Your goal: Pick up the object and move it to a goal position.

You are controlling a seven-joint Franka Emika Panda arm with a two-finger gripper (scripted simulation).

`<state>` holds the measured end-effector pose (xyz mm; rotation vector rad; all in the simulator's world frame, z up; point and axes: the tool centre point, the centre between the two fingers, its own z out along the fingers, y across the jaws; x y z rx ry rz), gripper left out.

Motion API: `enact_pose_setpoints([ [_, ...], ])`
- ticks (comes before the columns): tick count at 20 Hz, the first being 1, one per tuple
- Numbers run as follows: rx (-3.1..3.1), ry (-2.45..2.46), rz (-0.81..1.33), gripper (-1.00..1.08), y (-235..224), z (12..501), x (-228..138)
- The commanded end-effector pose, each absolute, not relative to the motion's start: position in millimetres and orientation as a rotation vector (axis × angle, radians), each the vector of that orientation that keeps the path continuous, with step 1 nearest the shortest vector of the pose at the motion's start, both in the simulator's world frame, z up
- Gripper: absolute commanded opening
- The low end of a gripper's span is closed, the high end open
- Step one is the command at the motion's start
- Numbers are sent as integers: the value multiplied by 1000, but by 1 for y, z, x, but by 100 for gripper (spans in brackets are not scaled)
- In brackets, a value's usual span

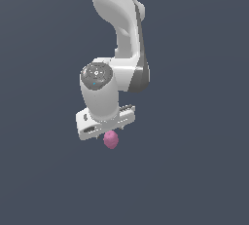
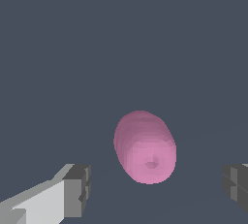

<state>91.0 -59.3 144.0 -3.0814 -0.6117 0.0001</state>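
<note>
Claw (image 2: 152, 189) spread wide, blob (image 2: 145, 146) between the pads, neither touching.

Seen from outside, the blob pokes out at six o'clock under the hand. I judge I'm still approaching: next I lower the open hand further, then close. Bare grey floor (image 1: 194, 170) all round, nothing crowds me.

1. Exterior view: set off the arm, at medium range, looking down from above; the arm (image 1: 119, 48) is seen against dark floor.
2. Wrist view: aimed past the fingertips (image 2: 77, 191), very near.
3. Shared: the pink object (image 1: 111, 140) (image 2: 145, 147).
</note>
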Motion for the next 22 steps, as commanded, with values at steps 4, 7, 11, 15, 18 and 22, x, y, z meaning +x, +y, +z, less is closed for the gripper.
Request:
enact_pose_setpoints([
  [4,-3081,-614,0,100,-59,129,91],
  [7,-3080,-616,0,100,-59,110,90],
  [11,-3080,-619,0,100,-59,95,90],
  [15,-3080,-619,0,100,-60,93,91],
  [18,-3080,-619,0,-100,-59,94,92],
  [22,-3080,-619,0,-100,-59,94,92],
])
